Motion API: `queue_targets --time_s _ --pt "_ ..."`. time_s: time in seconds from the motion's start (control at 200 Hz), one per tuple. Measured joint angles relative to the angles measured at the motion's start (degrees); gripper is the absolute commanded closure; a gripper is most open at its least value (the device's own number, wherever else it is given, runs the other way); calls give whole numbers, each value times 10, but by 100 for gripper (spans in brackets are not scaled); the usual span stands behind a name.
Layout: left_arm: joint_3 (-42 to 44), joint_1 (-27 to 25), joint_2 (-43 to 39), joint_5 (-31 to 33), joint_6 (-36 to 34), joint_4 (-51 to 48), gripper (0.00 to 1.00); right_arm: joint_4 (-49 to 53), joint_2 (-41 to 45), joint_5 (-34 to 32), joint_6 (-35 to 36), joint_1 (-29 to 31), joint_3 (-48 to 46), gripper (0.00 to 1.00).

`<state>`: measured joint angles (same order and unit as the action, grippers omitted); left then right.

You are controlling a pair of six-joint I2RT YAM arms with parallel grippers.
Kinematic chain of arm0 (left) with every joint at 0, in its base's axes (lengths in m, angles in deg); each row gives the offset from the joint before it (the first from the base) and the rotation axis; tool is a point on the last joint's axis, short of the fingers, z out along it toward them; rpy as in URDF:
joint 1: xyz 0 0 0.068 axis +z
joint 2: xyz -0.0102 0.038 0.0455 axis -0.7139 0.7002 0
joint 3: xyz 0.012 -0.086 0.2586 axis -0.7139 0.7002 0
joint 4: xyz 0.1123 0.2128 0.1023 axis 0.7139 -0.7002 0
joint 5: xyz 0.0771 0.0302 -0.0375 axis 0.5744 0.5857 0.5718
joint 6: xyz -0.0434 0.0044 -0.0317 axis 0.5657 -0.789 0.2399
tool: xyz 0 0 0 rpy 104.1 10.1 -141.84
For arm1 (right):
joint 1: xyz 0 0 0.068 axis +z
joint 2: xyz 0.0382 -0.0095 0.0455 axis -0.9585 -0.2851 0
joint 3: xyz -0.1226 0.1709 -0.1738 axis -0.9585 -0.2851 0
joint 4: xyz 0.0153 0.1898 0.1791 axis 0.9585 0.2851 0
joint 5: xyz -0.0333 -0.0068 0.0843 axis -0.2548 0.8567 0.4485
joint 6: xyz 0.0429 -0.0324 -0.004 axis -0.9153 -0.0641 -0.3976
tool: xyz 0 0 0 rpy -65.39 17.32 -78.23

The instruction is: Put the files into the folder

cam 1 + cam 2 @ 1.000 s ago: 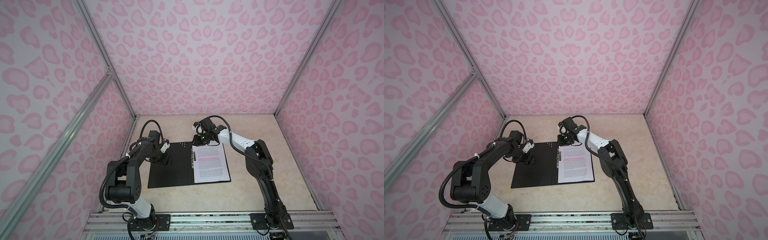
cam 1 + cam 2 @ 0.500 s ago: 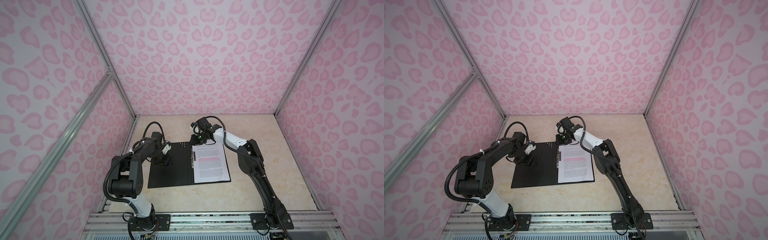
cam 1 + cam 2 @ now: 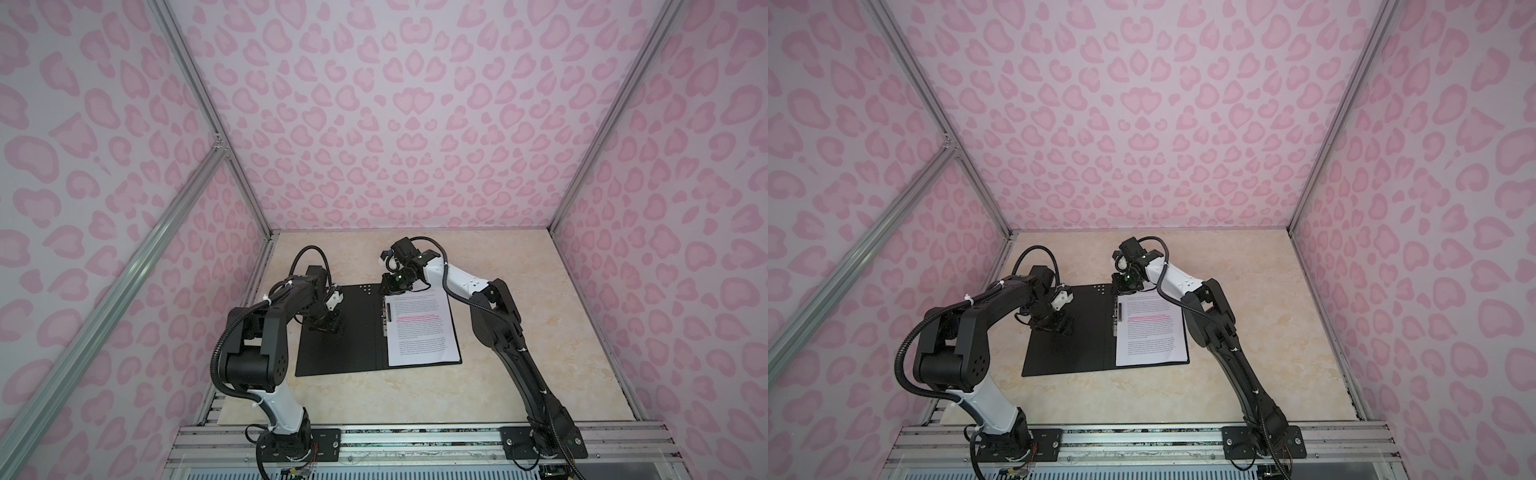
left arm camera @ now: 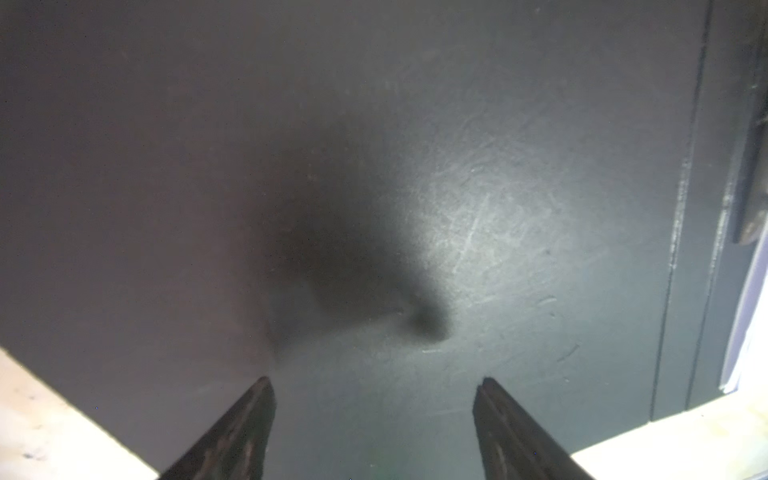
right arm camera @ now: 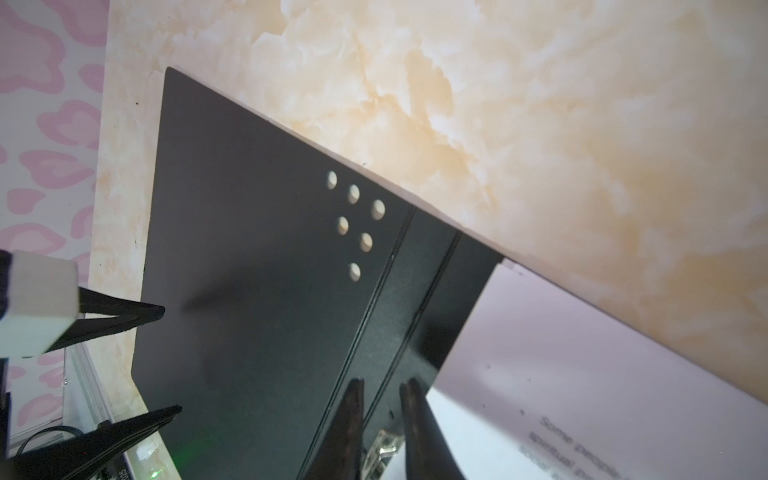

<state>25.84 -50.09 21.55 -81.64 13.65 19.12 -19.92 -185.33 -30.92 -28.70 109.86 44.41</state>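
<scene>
Files (image 3: 419, 328) lie beside the metal clip (image 5: 384, 446) that the right jaws, nearly together, straddle, grip unclear; left jaws, spread, stand over the black left cover. They already rest inside the folder (image 3: 340, 345), open on the desk (image 3: 582, 332); clipping, closing seemingly remain.

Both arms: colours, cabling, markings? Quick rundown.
Left arm: black links, a white link above its base, and a black corrugated cable held with white ties. Right arm: black lower links, a white forearm, and a lit green light at the wrist. Left gripper and right gripper: thin, dark, tapered fingers, with a white block beside the left one.
</scene>
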Motion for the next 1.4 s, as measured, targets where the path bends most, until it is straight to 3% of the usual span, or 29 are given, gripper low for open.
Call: queue_targets --time_s 0.66,1.4 --pt "-7 -1 22 0 5 -3 22 18 -2 36 10 1 4 81" --pt "-17 -1 4 -4 15 -2 23 89 -30 49 31 -13 79 79"
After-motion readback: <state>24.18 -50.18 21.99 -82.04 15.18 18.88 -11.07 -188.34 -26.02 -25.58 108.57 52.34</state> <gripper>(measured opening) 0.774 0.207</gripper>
